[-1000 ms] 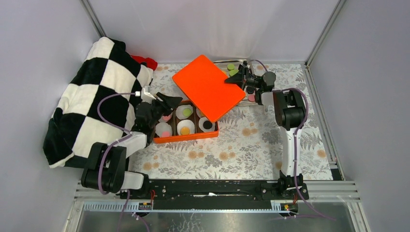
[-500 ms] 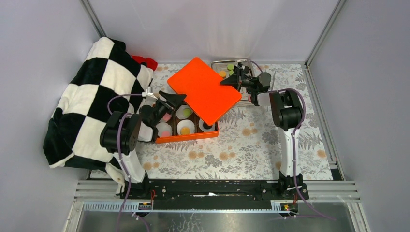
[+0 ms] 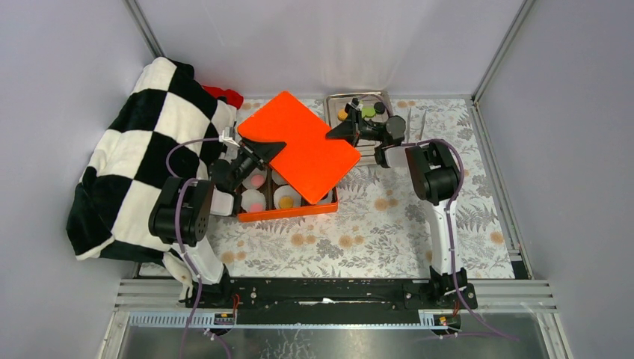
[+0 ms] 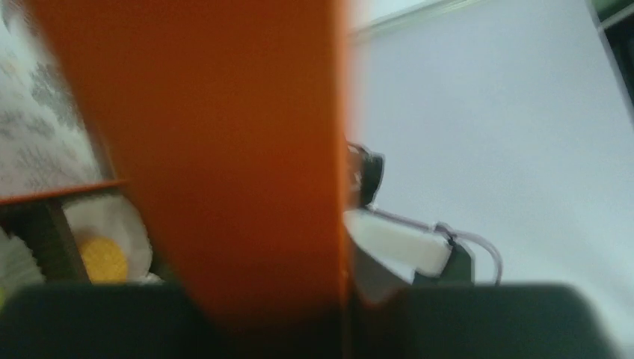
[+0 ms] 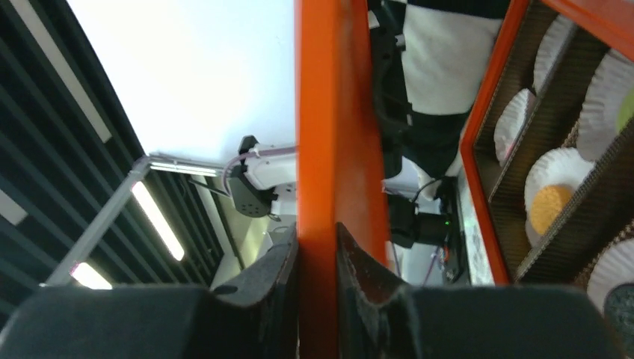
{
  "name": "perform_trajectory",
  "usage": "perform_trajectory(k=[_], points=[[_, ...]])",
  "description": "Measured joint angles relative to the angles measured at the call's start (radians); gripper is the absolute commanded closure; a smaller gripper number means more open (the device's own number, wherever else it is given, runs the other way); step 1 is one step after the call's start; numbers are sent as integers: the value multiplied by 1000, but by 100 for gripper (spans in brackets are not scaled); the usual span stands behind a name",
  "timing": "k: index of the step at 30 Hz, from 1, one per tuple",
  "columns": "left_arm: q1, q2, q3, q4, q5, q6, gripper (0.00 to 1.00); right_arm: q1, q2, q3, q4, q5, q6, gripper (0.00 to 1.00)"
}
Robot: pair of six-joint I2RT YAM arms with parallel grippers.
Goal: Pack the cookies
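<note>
Seen from above, the orange lid (image 3: 303, 146) hangs tilted over the far and right part of the open orange box (image 3: 288, 212). Its long axis runs from the far left toward the near right. The left gripper (image 3: 268, 149) holds the near-left long edge, and the right gripper (image 3: 334, 134) holds the opposite long edge. In the uncovered part of the box, cookies (image 3: 286, 202) lie flat in white paper cups (image 3: 287, 191): two pink and one orange. More flat discs, orange, green and black, lie in the metal tray (image 3: 355, 94) at the far edge, just behind the right gripper. A black-and-white checked blanket (image 3: 142, 149) is heaped at the left, beside the floral tablecloth (image 3: 359, 232).

The left wrist view is blurred. The lid fills the middle as a broad orange band from bottom to top, passing between two dark fingers (image 4: 90, 321). They seem clamped against it, though the blur hides the contact. To the left, an orange cookie (image 4: 103, 258) lies in a cup inside the box.

In the right wrist view the lid is edge-on, a narrow upright orange strip with both fingers (image 5: 258, 299) pressed onto its faces. To the right the box stands open, with cups in its divided compartments. One cup holds the orange cookie, and a green cookie (image 5: 626, 108) shows at the frame's right edge.
</note>
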Motion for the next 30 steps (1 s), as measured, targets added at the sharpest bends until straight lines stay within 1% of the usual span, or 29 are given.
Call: perform_trajectory(k=[1, 3, 4, 6, 7, 11, 13, 16, 19, 21, 25, 27, 30], points=[[-1, -3, -3, -2, 16, 8, 84, -8, 1, 13, 0, 4, 17, 88], [-6, -7, -3, -2, 9, 19, 89, -12, -1, 35, -5, 5, 38, 76], [-6, -12, -3, -4, 9, 18, 91, -11, -1, 40, -5, 4, 40, 70], [-3, -31, -5, -16, 5, 23, 93, -6, -1, 49, -6, 10, 48, 62], [-3, -39, -5, -21, 2, 34, 95, -5, -1, 53, -11, 16, 59, 56], [-4, -104, -6, -82, -21, 66, 98, -4, -5, 51, -39, 74, 63, 42], [-3, -147, -6, -127, -27, 70, 99, -10, -31, 16, -53, 106, 28, 35], [3, -249, -3, -240, -47, 85, 100, -29, -113, -72, -111, 151, -68, 28], [5, -375, 22, -402, -99, 112, 100, -67, -211, -170, -142, 212, -147, 19], [12, -457, 50, -512, -148, 133, 100, -91, -276, -244, -137, 258, -182, 17], [40, -557, 94, -637, -235, 150, 100, -99, -349, -373, -103, 330, -204, 19], [48, -560, 116, -663, -272, 148, 100, -68, -360, -443, -75, 362, -198, 20], [51, -512, 119, -637, -295, 108, 100, 1, -348, -494, -72, 399, -169, 21]])
